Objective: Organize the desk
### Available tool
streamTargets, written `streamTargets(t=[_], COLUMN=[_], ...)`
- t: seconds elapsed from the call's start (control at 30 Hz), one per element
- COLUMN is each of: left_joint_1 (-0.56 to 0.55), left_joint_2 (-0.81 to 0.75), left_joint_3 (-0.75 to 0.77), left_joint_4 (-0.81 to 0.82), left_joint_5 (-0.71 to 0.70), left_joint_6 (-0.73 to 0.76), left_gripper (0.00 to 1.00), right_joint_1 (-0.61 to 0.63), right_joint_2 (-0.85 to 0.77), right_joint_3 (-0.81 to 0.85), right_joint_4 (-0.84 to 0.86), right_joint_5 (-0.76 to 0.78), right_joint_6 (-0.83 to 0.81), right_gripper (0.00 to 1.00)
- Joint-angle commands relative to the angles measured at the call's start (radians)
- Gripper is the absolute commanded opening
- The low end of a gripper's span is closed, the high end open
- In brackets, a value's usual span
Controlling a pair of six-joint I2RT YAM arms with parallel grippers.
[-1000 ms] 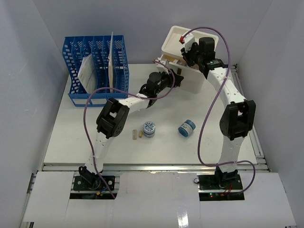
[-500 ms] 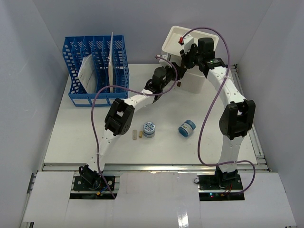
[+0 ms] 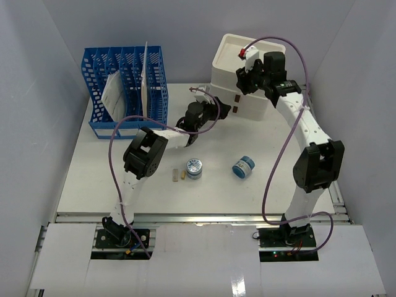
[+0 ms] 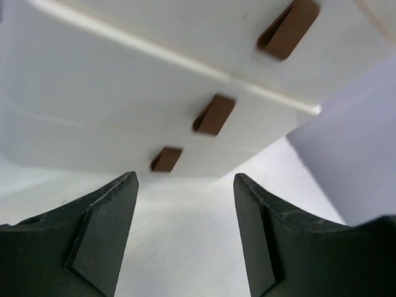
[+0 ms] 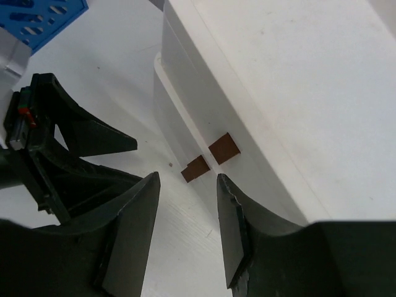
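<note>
Far left at the back stands a blue slotted file rack (image 3: 124,68) with a few white papers (image 3: 113,93) leaning in its slots. It sits on the desk (image 3: 111,179), the big white top that fills the floor of the booth and carries everything else, w/ a metal rail (image 3: 198,216) along its near edge.

Moving right, toward the middle of the desk, a small tan piece (image 3: 175,176) lies flat, and just beside it is a round blue-and-white container (image 3: 194,168). The two are close, but I can't tell whether they touch.

Behind those, the left arm reaches diagonally toward the back. The left hand (image 4: 184,185) has its two dark fingers spread apart w/ nothing between them. It points at the lower front of the white drawer box (image 3: 253,105), near but not touching. Its wrist cam shows bare desk between the fingertips and the box, and three brown pull tabs (image 4: 213,114) up the box front.

A second blue-and-white container (image 3: 244,167) lies further right, well apart from the first and in front of the drawer box.

The drawer box itself stands at the back of the desk, right of centre, w/ a shallow tray-like top.

The right arm curves up from the right side, and the right hand (image 5: 187,182) hangs over the box's front top edge. Its fingers are also parted and hold nothing. Contact w/ the box — can't tell. Purple cables loop off both arms.
</note>
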Motion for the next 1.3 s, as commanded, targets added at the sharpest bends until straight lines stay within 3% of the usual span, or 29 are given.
streamTargets(t=[0.0, 0.1, 0.17, 0.3, 0.63, 0.87, 1.03, 1.27], left_joint_1=[0.005, 0.006, 0.007, 0.002, -0.051, -0.077, -0.084, -0.087], left_joint_2=[-0.128, -0.084, -0.039, 0.043, 0.219, 0.278, 0.27, 0.225], left_joint_3=[-0.069, -0.012, 0.05, 0.163, 0.441, 0.555, 0.555, 0.515], left_joint_4=[0.039, -0.018, -0.047, -0.07, -0.173, -0.227, -0.22, -0.201], left_joint_5=[0.069, 0.092, 0.101, 0.094, -0.083, -0.165, -0.178, -0.204], left_joint_6=[0.088, 0.111, 0.115, 0.11, 0.201, 0.224, 0.218, 0.228], left_gripper=[0.76, 0.76, 0.76, 0.75, 0.7, 0.52, 0.3, 0.28], right_joint_1=[0.001, 0.0, 0.0, -0.008, -0.036, -0.061, -0.073, -0.081], right_joint_2=[-0.206, -0.295, -0.366, -0.479, -0.676, -0.728, -0.743, -0.754], right_joint_3=[-0.105, -0.205, -0.286, -0.415, -0.657, -0.72, -0.76, -0.795], right_joint_4=[0.113, 0.134, 0.145, 0.159, 0.209, 0.22, 0.223, 0.221], right_joint_5=[-0.027, -0.043, -0.054, -0.129, -0.197, -0.21, -0.217, -0.217], right_joint_6=[0.06, 0.061, 0.057, 0.057, 0.074, 0.086, 0.089, 0.094], right_gripper=[0.56, 0.68, 0.71, 0.73, 0.73, 0.73, 0.73, 0.72])
